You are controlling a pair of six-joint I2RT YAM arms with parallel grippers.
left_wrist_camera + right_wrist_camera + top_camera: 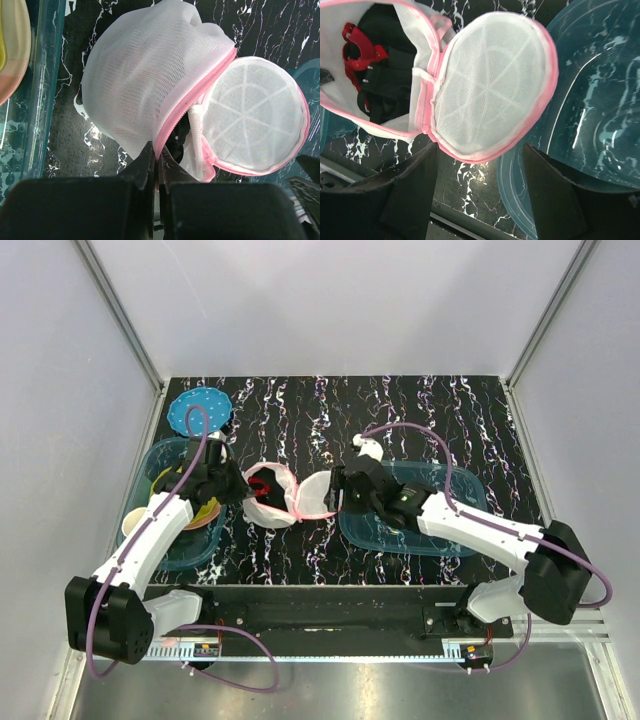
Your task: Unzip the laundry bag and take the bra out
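UNZIPPED AND WAITING: On the black marbled table (480,410), between two clear teal tubs (390,540), the laundry bag (290,498) lies open. Its deep mesh body and flat round lid are splayed like a clamshell and joined along the pink trim. The right gripper (477,195) stands with its fingers wide apart on either side of the lid's near edge, holding nothing. The left gripper (156,160) is pinched tight, apparently on the pink zipper rim of the body. Inside the body sits the bra (362,52), red straps over black fabric, not yet lifted out. It looks light, soft and limp, and liable to snag on the mesh. A pinch on the bunched red strap seems the surest hold, with the bag's rim held down.
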